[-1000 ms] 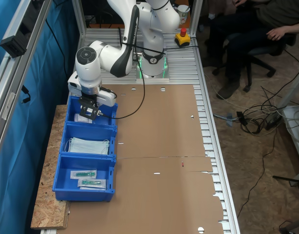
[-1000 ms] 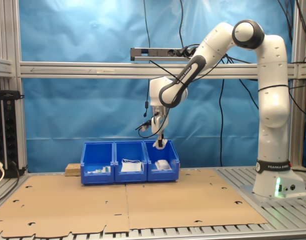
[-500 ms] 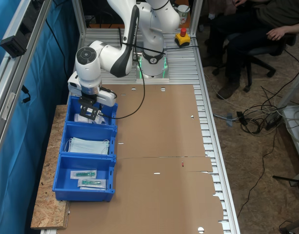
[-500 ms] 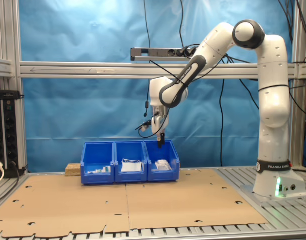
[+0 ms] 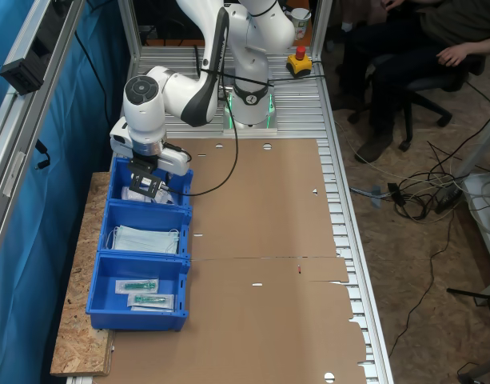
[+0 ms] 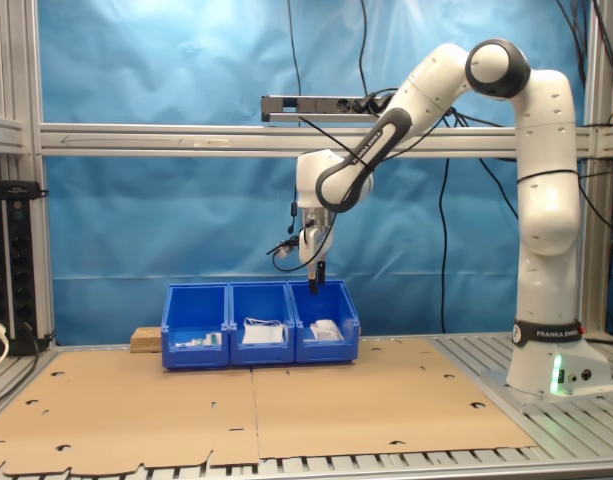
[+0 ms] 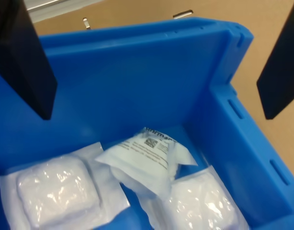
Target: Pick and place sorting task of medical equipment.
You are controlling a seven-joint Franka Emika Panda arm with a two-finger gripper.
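Gripper (image 5: pixel 145 189) in the first exterior view hangs over the blue bin (image 5: pixel 181 178) nearest the robot's base, the first of three joined bins along the edge of the cardboard-covered bench (image 5: pixel 260 264); from this camera I cannot tell how its jaws stand. White gauze packets (image 5: pixel 131 193) lie in that bin, directly under it and not touching it. The middle bin (image 5: pixel 143 217) holds pale blue face masks (image 5: pixel 145 238), and the far bin (image 5: pixel 137 308) holds green-tipped items in clear sleeves (image 5: pixel 141 286). A person (image 5: pixel 436 36) sits on a chair beyond the bench.

In the second exterior view the gripper (image 6: pixel 314 277) points down just above the rim of the bin (image 6: pixel 326 341) at the second exterior view's right of the row, clear of the white packets (image 6: pixel 326 329) lying on its floor.

In the wrist view the two dark fingers (image 7: pixel 25 57) stand wide apart with nothing between them. Below lie three packets on the bin's floor (image 7: pixel 137 86): a flat printed one (image 7: pixel 149 155) resting tilted on top of a puffy one (image 7: pixel 199 203), and another puffy one (image 7: pixel 55 189) beside them.
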